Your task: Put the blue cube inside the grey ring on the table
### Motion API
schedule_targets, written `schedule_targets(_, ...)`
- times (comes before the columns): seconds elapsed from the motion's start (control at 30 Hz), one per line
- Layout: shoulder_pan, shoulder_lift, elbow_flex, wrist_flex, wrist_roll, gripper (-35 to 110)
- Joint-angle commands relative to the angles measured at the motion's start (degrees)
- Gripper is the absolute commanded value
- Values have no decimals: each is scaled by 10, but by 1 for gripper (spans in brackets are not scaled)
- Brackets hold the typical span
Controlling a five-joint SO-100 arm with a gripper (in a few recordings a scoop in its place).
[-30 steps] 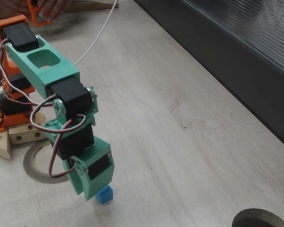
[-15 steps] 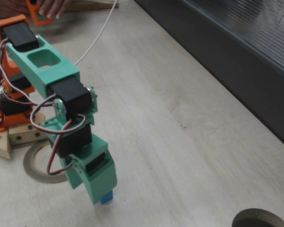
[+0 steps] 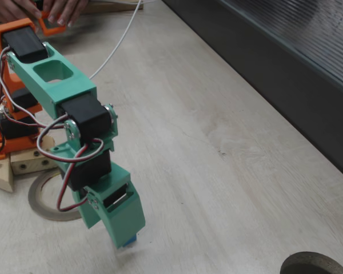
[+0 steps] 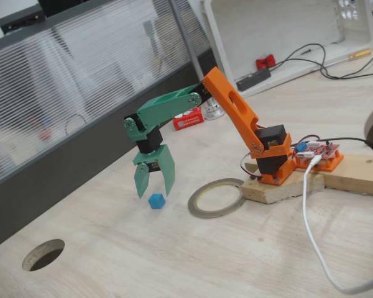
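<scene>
- Fixed views both showing the green two-finger claw (image 4: pixel 154 188) spread, fingers pointing down at the bench, nothing between them.
- Hanging low over the small sky-blue matte cube (image 4: pixel 156 201), fingertips close above and slightly behind it from one side; from the other fixed view, covering nearly all of the cube (image 3: pixel 132 240), only a sliver of blue peeking past the lower fingertip.
- Compared with a second ago: come forward over the cube, which then stood plainly visible beside the fingertip and is now mostly hidden. Cube itself apparently unmoved, resting on the pale whitewashed wood-grain bench (image 4: pixel 174 261).
- Meaning for the task, as a judgement: approach nearly complete, grasp not yet made; probably a little more descent needed to straddle the cube before closing.
- Thin flat grey-brown ring (image 4: pixel 216 198) lying flat near the cube, toward the arm's orange base and its wooden block; partly hidden behind the arm in the other view (image 3: pixel 39 201). Opening bare, cube well outside it.
- Short carry ahead once the cube is gripped.
- Risk: a fingertip landing on the cube's top or nudging it aside, given how small it is.
- Further out: dark round hole (image 4: pixel 43 254) in the bench, white cable (image 4: pixel 311 223) trailing from the base.
</scene>
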Motion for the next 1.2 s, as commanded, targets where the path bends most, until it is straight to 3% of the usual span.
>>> schedule_targets(0.0,7,15,-12,2,7,53)
schedule_targets(1.17,7,-55,-14,1,7,53)
